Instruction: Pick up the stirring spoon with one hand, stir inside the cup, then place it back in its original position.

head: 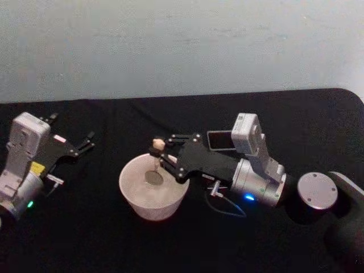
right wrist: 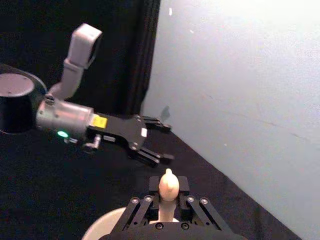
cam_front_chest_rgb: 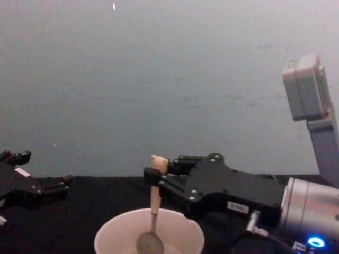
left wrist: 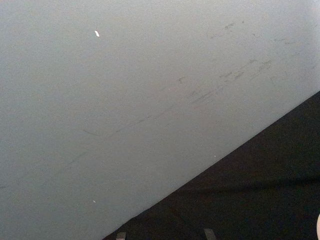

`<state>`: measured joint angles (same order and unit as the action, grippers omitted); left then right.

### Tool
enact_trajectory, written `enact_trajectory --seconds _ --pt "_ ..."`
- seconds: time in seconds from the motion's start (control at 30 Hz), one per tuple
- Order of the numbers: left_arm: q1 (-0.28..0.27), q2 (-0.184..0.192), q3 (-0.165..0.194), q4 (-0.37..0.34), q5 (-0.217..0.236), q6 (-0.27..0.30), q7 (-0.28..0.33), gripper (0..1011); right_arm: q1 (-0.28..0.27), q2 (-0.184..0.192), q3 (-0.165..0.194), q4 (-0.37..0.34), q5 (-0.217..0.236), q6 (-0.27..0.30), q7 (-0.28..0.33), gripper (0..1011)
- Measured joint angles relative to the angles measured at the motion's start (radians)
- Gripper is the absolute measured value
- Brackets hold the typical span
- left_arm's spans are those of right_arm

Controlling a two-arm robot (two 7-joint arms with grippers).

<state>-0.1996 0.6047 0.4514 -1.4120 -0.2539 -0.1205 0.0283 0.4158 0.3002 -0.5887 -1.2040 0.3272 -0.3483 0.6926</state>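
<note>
- Black worktop (head: 170, 244) under pale wall (head: 170, 45), cream cup (head: 136, 199) near centre.
- Right tool (head: 159, 151) clamped on upright stirring spoon (cam_front_chest_rgb: 154, 206) just below its knob, with bowl end down inside cup.
- Left tool (head: 71, 129) at left, fingers spread, holding nothing.

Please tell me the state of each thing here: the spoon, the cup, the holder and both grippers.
spoon: upright, gripped below its knob, bowl end down in the cup.
cup: upright, spoon in it.
right gripper: shut on the spoon, over the cup.
left gripper: open, empty, parked at the left.
holder: beyond the right gripper, without the spoon.
</note>
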Motion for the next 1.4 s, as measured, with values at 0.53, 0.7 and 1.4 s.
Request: enact_trajectory --seconds 0.53,0.7,1.4 --pt "0.000 0.000 0.000 0.000 0.000 0.000 0.000 1001 -0.027 0.030 0.039 -0.029 0.004 0.005 -0.008 212" --pt "0.000 0.000 0.000 0.000 0.000 0.000 0.000 1001 -0.046 0.051 0.044 -0.054 0.007 0.010 -0.002 212" --pt "0.000 0.000 0.000 0.000 0.000 0.000 0.000 1001 -0.085 0.060 -0.008 -0.136 0.048 0.033 0.056 212"
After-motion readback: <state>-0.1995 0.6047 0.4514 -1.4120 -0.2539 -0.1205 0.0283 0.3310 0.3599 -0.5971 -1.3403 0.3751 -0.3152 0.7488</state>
